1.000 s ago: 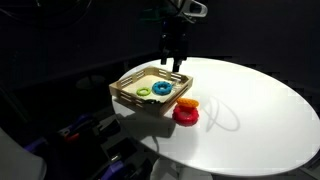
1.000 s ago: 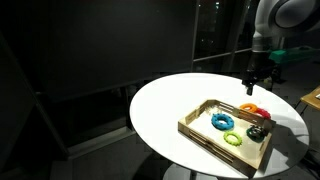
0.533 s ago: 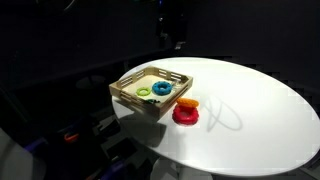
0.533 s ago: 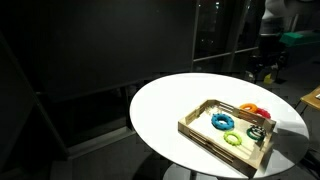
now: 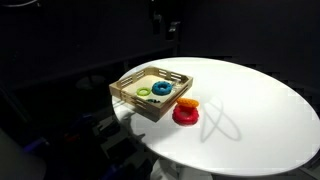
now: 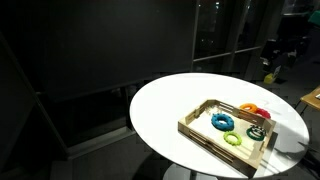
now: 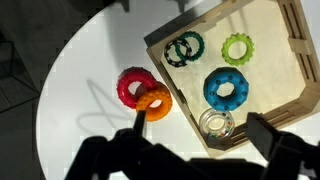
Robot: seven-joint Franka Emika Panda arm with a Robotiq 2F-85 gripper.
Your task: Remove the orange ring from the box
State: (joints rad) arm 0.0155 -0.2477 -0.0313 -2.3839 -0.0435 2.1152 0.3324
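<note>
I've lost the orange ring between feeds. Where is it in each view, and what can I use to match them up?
Exterior view: the orange ring lies on the table just off the box corner, against the red ring.
Exterior view: the orange ring shows just past the box's far rail, at right.
Wrist view: the orange ring is left of centre, outside the box.
Shared landmark: the red ring beside it in every view.

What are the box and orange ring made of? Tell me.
Box: looks like light, unpainted wood, going by its pale tan, matte slatted sides. Orange ring: probably plastic or rubber, going by its smooth, uniform bright colour; the views cannot settle which.
</note>
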